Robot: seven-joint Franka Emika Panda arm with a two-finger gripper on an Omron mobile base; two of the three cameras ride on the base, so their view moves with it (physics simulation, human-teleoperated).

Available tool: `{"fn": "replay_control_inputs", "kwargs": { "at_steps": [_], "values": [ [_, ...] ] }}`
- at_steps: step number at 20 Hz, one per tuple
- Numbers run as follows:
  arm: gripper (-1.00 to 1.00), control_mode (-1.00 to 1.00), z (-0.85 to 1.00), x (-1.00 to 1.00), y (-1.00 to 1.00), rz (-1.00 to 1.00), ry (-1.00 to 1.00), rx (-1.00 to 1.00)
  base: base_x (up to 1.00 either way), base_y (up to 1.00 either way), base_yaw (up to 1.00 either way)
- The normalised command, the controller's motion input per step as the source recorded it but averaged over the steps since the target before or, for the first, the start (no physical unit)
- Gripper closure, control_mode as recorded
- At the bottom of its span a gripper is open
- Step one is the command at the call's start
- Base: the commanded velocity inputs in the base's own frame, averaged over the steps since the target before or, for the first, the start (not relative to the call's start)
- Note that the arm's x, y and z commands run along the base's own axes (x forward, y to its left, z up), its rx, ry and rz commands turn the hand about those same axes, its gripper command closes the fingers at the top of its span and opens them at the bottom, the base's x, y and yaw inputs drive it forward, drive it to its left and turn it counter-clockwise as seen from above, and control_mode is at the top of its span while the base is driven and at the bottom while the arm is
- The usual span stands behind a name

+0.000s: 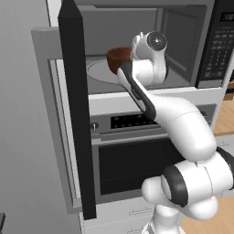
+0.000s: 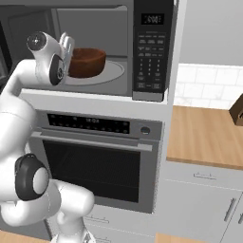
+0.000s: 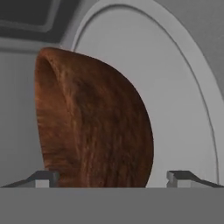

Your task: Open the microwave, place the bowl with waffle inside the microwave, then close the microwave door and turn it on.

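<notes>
Here the bowl (image 2: 87,62) sits on the turntable (image 2: 114,72), oven (image 2: 95,163) below.

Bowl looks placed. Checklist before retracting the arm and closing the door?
1. bowl sits on the turntable inside the microwave: ok.
2. gripper jaws spread, fingertips either side of the bowl with gaps showing: ok.
3. Bowl upright, not tipped: ok.
4. waffle in the bowl: cannot tell, the inside is hidden.
5. microwave door swung wide open, leaving the arm room to back out: ok.
6. Arm out of the door's closing path: not ok, the hand is at the cavity mouth.
</notes>
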Motion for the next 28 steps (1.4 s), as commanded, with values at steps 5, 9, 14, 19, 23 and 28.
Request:
{"fn": "replay_control_inputs", "kwargs": {
  "at_steps": [5, 9, 14, 19, 23, 28],
  "values": [
    [-1.0, -1.0, 0.0, -0.13, 0.01, 0.0, -0.06, 0.0, 0.0, 0.0, 0.0],
    [-1.0, -1.0, 0.41, -0.76, -0.01, 0.0, -0.13, 0.0, 0.0, 0.0, 0.0],
    [-1.0, -1.0, 0.56, -1.0, 0.0, 0.0, -0.01, 0.0, 0.0, 0.0, 0.0],
    [-1.0, -1.0, 0.32, -1.0, -0.03, -0.04, 0.04, 0.0, 0.0, 0.0, 0.0],
    [-1.0, -1.0, 0.04, -0.95, 0.0, -0.04, 0.09, 0.0, 0.0, 0.0, 0.0],
    [-1.0, -1.0, -0.09, -0.71, -0.13, 0.0, 0.09, 0.0, 0.0, 0.0, 0.0]
  ]
}}
